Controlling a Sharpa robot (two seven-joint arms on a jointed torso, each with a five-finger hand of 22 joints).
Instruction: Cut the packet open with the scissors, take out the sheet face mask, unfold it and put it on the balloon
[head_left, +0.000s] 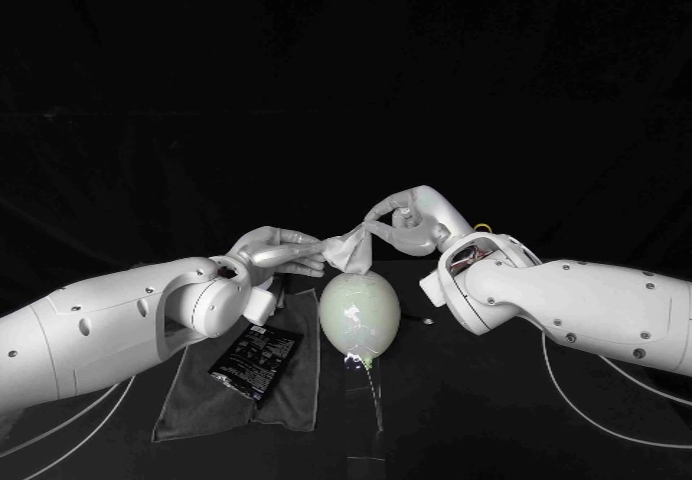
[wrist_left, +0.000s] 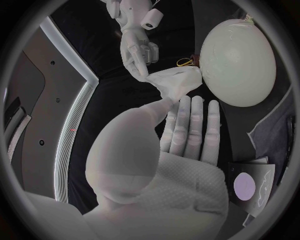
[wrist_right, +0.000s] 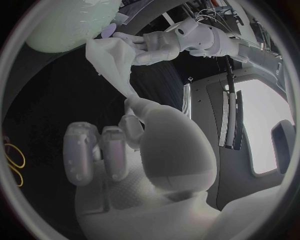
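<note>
Head view: mask (head_left: 351, 251) in left robot hand (head_left: 280, 251)

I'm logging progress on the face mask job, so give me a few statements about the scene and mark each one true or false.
1. The left hand and the right hand both hold the sheet mask. True.
2. The sheet mask is spread over the balloon. False: it is bunched between the two hands.
3. The packet lies on the dark cloth. True.
4. The left hand grips the packet. False: it holds the sheet mask.
</note>
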